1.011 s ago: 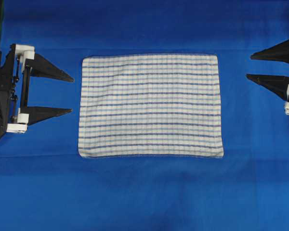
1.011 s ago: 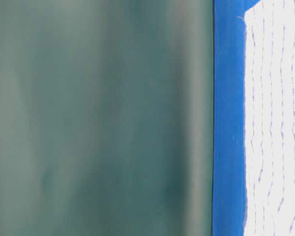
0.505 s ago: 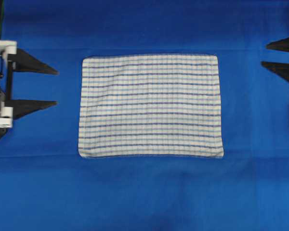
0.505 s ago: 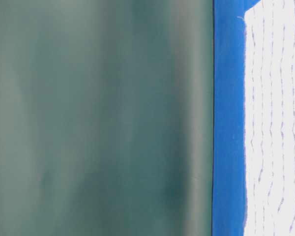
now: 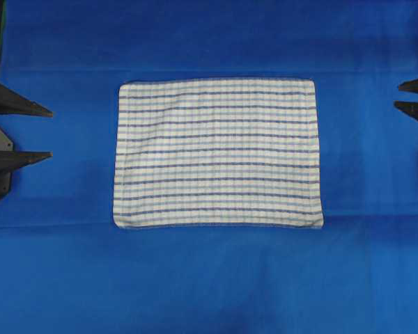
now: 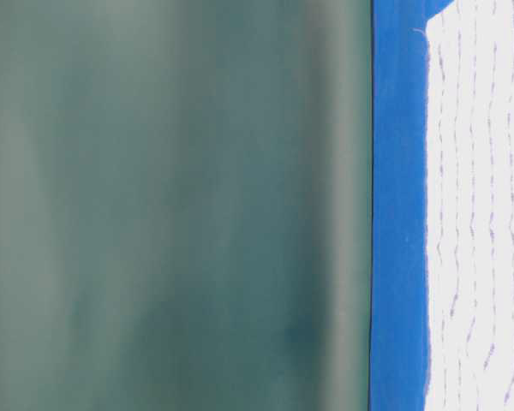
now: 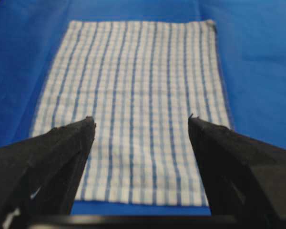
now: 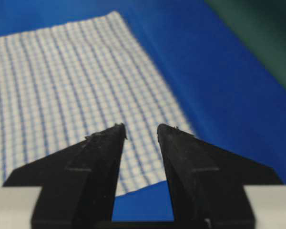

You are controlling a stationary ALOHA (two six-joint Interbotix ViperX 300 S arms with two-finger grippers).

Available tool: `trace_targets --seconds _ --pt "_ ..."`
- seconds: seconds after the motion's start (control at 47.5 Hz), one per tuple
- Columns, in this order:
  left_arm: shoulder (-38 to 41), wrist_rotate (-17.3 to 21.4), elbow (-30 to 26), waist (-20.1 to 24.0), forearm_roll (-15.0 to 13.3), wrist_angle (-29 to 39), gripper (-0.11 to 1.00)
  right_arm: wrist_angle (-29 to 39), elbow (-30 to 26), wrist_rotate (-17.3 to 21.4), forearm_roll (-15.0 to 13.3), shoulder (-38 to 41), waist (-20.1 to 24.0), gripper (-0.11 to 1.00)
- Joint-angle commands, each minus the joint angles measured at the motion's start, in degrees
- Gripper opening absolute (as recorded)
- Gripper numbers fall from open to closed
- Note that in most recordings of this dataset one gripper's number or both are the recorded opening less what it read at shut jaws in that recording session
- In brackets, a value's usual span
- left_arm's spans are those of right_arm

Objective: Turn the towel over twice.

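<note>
The towel [image 5: 218,152], white with thin blue stripes, lies flat and spread out in the middle of the table. My left gripper [image 5: 51,133] is at the left edge of the overhead view, well clear of the towel's left hem, open wide with nothing between its fingers. My right gripper [image 5: 397,96] is at the right edge, apart from the towel's right hem, its jaws narrower but still open and empty. In the left wrist view the towel [image 7: 133,71] stretches ahead of the open left gripper [image 7: 140,118]. In the right wrist view the towel's near corner [image 8: 62,81] lies beyond the right gripper [image 8: 141,127].
A plain blue tablecloth [image 5: 216,278] covers the whole table, with wide free room around the towel. In the table-level view the towel [image 6: 480,214] lies on the blue cloth [image 6: 398,214] before a dark green backdrop [image 6: 171,205].
Both arms have drawn back outward, away from the towel, toward the left and right edges. The right jaws have narrowed. The towel has not moved.
</note>
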Motion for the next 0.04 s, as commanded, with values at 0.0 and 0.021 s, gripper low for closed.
trace_targets --seconds 0.0,0.021 --pt "0.35 0.0 0.26 0.09 -0.26 -0.18 0.74 -1.67 -0.09 0.79 -0.09 0.0 -0.09 0.43" --pt "0.26 0.0 0.53 0.09 -0.26 -0.26 0.74 -1.76 0.0 0.88 -0.18 -0.09 0.0 0.42"
